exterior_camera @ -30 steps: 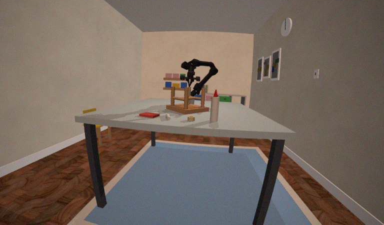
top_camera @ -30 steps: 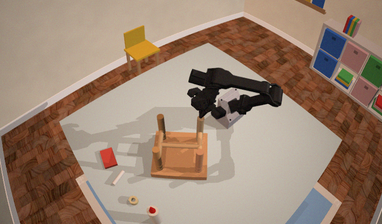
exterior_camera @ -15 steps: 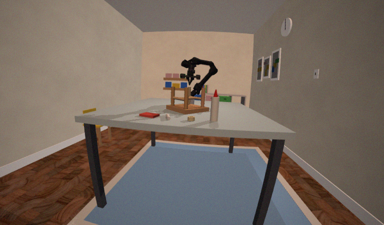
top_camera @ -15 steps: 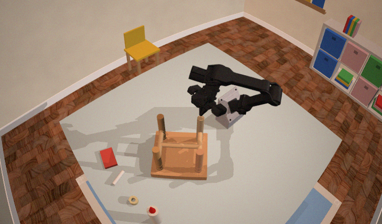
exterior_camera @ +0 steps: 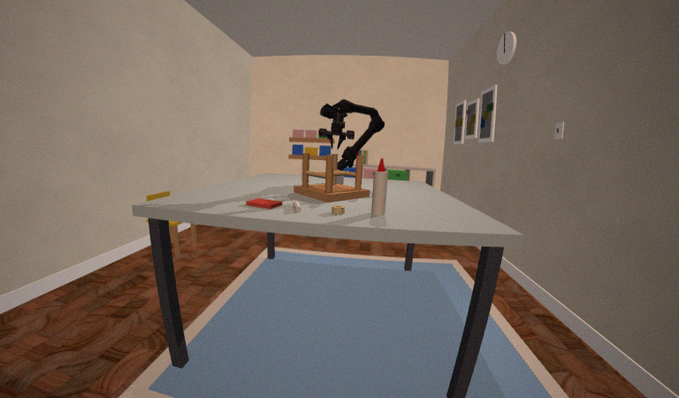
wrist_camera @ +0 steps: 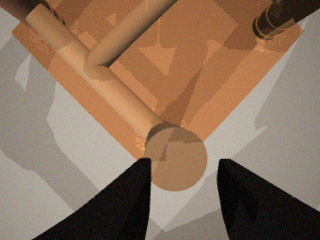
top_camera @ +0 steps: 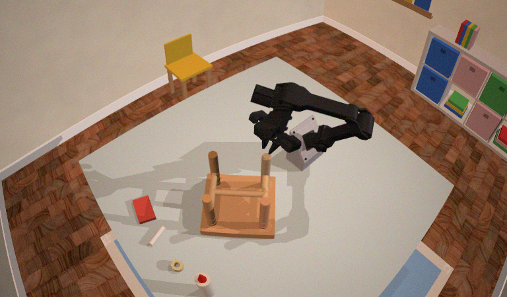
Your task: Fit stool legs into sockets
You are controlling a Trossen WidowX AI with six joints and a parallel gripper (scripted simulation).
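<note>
The wooden stool [top_camera: 239, 208] lies upside down on the table with its seat flat, and it also shows in the exterior view [exterior_camera: 331, 176]. Four legs stand upright at its corners, joined by rungs: far left [top_camera: 212, 165], far right [top_camera: 265, 167], near left [top_camera: 207, 210], near right [top_camera: 264, 212]. My gripper [top_camera: 271, 146] hovers just above the top of the far right leg. In the wrist view my fingers stand apart with the round leg end [wrist_camera: 175, 158] below the gap between them, and they hold nothing.
A red block [top_camera: 144, 208], a white peg [top_camera: 156, 235], a tape ring [top_camera: 175, 263] and a glue bottle [top_camera: 203, 280] lie left of and in front of the stool. The arm's base [top_camera: 304, 144] stands just behind the stool's far right corner.
</note>
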